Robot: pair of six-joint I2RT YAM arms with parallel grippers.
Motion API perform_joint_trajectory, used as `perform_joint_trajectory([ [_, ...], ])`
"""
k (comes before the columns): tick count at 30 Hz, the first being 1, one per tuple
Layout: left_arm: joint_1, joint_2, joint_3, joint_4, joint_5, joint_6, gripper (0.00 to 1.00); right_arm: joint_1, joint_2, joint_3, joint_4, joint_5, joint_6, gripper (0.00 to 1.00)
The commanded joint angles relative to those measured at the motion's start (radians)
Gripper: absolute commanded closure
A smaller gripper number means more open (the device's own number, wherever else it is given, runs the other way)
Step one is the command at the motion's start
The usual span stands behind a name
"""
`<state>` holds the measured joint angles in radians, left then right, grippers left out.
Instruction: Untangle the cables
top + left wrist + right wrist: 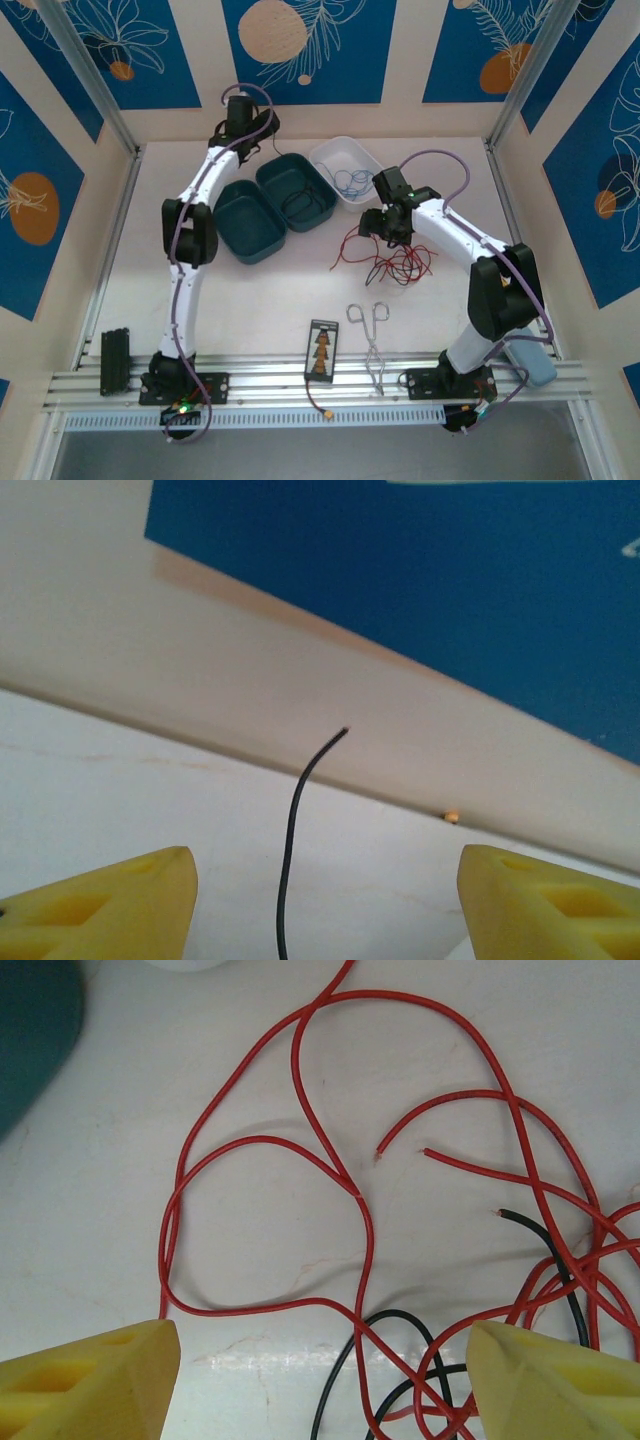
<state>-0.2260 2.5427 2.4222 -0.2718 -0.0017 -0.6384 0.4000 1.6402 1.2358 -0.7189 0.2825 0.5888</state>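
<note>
Between the right gripper's (320,1360) spread jaws, red cables (300,1090) and a black cable (560,1270) lie knotted together. Between the open left gripper's (325,900) jaws rises a black wire (292,840). A blue cable (350,180) sits sorted in the white tray (322,150), so the task looks roughly half done.

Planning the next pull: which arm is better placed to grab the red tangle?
Right, likely. The right gripper, open, hovers over the red cables; the left gripper faces the back wall.
</note>
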Motion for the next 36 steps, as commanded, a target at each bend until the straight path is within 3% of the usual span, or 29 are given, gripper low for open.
perform_joint_trajectory([
  [1, -0.006, 0.078, 0.09, -0.033, 0.123, -0.044, 0.32, 0.006, 0.037, 0.023, -0.01, -0.019, 0.013, 0.24],
  [18, 0.013, 0.166, 0.117, 0.003, 0.179, -0.122, 0.32, 0.013, 0.081, 0.05, -0.03, -0.007, 0.015, 0.24],
  [30, 0.017, 0.2, 0.124, 0.025, 0.217, -0.142, 0.4, 0.015, 0.094, 0.06, -0.03, -0.006, 0.013, 0.25],
  [33, 0.017, 0.206, 0.124, 0.036, 0.225, -0.148, 0.44, 0.014, 0.096, 0.059, -0.026, -0.006, 0.013, 0.25],
  [36, 0.017, 0.21, 0.124, 0.044, 0.23, -0.15, 0.56, 0.014, 0.099, 0.058, -0.027, -0.009, 0.013, 0.25],
])
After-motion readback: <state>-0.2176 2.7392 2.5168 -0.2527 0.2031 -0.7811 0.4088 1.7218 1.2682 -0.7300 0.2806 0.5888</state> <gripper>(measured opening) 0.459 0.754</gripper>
